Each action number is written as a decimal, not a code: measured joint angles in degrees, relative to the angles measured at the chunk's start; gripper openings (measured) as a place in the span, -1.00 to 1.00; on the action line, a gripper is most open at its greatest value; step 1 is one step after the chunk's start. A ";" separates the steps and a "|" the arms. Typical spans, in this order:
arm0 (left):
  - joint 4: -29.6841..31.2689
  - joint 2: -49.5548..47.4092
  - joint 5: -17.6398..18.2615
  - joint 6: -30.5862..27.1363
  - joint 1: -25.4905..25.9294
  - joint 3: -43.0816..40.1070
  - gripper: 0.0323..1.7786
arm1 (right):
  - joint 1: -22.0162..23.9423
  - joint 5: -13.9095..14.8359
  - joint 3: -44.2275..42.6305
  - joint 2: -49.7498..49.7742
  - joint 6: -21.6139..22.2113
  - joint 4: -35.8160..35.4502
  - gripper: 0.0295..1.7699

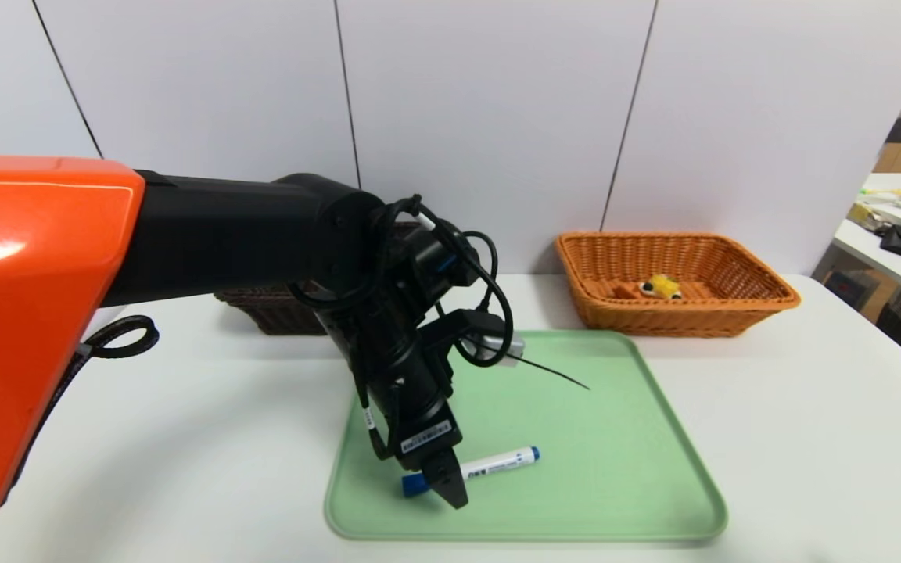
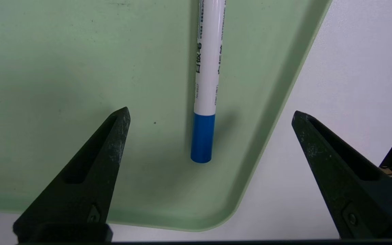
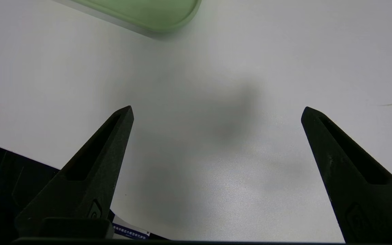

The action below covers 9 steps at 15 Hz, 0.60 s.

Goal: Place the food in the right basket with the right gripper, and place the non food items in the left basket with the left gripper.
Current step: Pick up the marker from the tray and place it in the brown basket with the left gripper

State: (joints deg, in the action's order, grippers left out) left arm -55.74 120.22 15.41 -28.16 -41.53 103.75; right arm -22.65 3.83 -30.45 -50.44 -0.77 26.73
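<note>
A white marker pen with blue ends lies on the green tray. My left gripper hangs open just above the pen's near blue end. In the left wrist view the pen points between the wide-apart fingers of the left gripper, and nothing is held. The food, a waffle wedge, lies inside the orange right basket. My left arm hides most of the dark left basket. At the table's near right edge my right gripper stands open over bare tabletop, holding nothing.
The tray's rounded near corner sits close under my left gripper, with white table beyond it. A corner of the tray shows far off in the right wrist view. A cluttered desk stands off to the right.
</note>
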 joint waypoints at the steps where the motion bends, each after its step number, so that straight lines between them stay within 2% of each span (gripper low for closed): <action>1: -0.13 0.41 -0.30 0.00 -0.06 0.00 0.90 | 0.00 0.02 0.02 0.01 0.02 0.02 0.92; 9: -1.62 2.60 -2.05 0.13 -0.91 -0.23 0.90 | -0.50 0.02 -0.05 -0.07 -0.09 0.02 0.92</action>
State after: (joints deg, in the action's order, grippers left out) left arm -57.36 122.82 13.36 -28.03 -42.45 103.52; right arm -23.15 3.85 -30.50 -50.52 -0.85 26.76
